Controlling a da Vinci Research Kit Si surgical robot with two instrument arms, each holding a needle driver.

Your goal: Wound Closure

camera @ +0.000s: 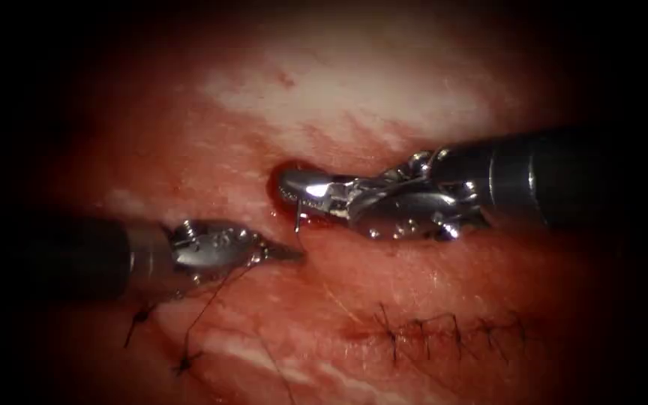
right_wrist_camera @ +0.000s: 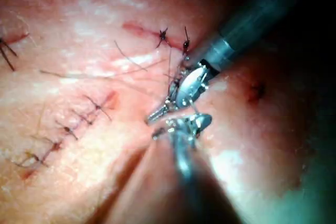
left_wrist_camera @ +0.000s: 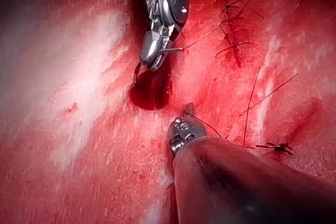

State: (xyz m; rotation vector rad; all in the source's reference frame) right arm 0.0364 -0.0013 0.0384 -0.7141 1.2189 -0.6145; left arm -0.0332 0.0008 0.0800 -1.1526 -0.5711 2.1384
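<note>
Left gripper (camera: pixel 283 253): thread (camera: pixel 211 300) | right gripper (camera: pixel 294 184): steel needle (camera: pixel 298 217), near-upright

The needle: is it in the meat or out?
In. The right claw grips the needle, whose lower end enters the tissue by the small cut.

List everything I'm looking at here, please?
tissue: one, red and pale, beneath everything
cut: one, dark red hole, centre
needle: one, steel, held at the right tool, its lower end at the cut's edge
thread: one, dark, trailing from the left tool
stitches: one finished row, dark, lower right
left tool: one, steel, jaws shut on thread
right tool: one, steel, jaws shut on needle
</note>
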